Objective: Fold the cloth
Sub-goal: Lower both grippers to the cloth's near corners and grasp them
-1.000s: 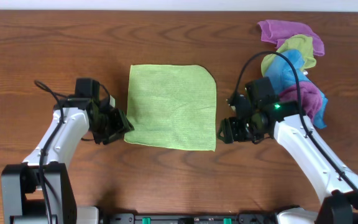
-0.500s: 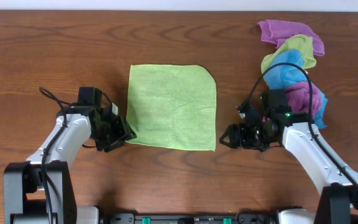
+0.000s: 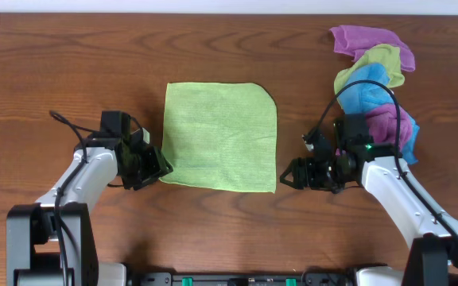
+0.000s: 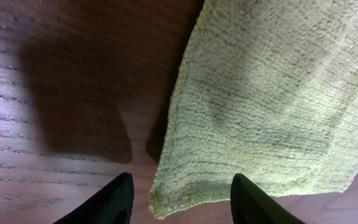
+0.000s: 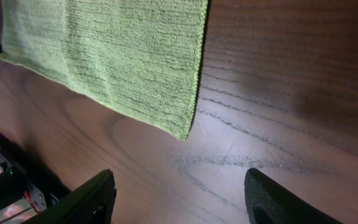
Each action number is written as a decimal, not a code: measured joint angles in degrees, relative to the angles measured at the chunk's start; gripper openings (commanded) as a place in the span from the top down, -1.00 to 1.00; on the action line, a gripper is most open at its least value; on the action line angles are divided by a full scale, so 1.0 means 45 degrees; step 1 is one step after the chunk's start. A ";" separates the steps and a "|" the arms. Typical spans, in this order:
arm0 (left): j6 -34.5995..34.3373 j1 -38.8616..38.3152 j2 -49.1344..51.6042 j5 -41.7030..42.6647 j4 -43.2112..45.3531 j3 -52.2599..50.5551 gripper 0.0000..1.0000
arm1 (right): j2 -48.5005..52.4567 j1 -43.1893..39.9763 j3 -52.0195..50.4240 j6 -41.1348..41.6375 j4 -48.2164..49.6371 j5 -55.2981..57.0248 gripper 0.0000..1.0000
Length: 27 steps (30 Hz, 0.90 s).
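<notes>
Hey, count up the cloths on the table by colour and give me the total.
Green: 2, the flat green cloth and the lime cloth in the pile
Purple: 2, the purple cloth and the magenta cloth
Blue: 1, the blue cloth
Total: 5 visible; the pile may hide more.

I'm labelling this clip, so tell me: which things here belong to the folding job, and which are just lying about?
For the job: green cloth, left gripper, right gripper.
Lying about: pile of coloured cloths behind the right arm.
</notes>
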 measured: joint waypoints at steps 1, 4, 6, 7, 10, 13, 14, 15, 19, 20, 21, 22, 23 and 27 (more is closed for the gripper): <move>0.0000 0.0000 0.0000 0.0005 -0.0005 -0.0024 -0.01 | 0.0000 0.0000 0.0000 0.0000 0.0029 0.0000 -0.35; 0.0000 0.0000 0.0000 0.0034 0.0019 -0.0136 0.03 | 0.0000 0.0000 0.0000 0.0000 0.0180 0.0000 -0.38; -0.0024 0.0000 0.0015 0.0034 0.0160 -0.0204 0.15 | 0.0000 0.0000 0.0000 0.0000 0.0335 0.0000 -0.39; -0.0039 0.0000 0.0029 0.0034 0.0248 -0.0223 0.23 | 0.0000 0.0000 0.0000 0.0000 0.0359 0.0000 -0.39; -0.0005 0.0000 0.0214 0.0092 0.0437 -0.0223 0.38 | 0.0000 0.0000 0.0000 0.0000 0.0364 0.0000 -0.40; -0.0083 0.0000 0.0442 0.0262 0.0573 -0.0233 0.73 | 0.0000 0.0000 -0.0010 0.0000 0.0364 -0.0005 -0.40; -0.0078 0.0000 0.0510 0.0369 0.0597 -0.0233 0.87 | 0.0000 0.0000 -0.0034 0.0000 0.0374 0.0000 -0.40; -0.0034 0.0000 0.0563 0.0466 0.0627 -0.0238 0.88 | 0.0000 0.0000 -0.0073 0.0005 0.0389 -0.0005 -0.40; 0.0000 0.0000 0.0602 0.0913 0.0903 -0.0257 0.88 | 0.0165 0.0000 -0.0539 -0.0005 0.0714 -0.0083 -0.40; -0.0010 0.0000 0.0602 0.1044 0.0942 -0.0257 0.88 | 0.0262 0.0000 -0.0665 0.0000 0.0797 -0.0151 -0.39; -0.0010 0.0000 0.0602 0.1156 0.0957 -0.0257 0.88 | 0.0374 0.0000 -0.0758 0.0000 0.0894 -0.0257 -0.40; -0.0015 0.0000 0.0602 0.1282 0.0971 -0.0257 0.88 | 0.0510 0.0000 -0.0845 -0.0005 0.0991 -0.0374 -0.39; -0.0029 0.0000 0.0602 0.1413 0.0996 -0.0257 0.88 | 0.0646 0.0000 -0.0899 0.0000 0.1054 -0.0461 -0.39; -0.0058 0.0000 0.0602 0.1977 0.1112 -0.0257 0.89 | 0.1229 0.0000 -0.1059 0.0005 0.1384 -0.0753 -0.38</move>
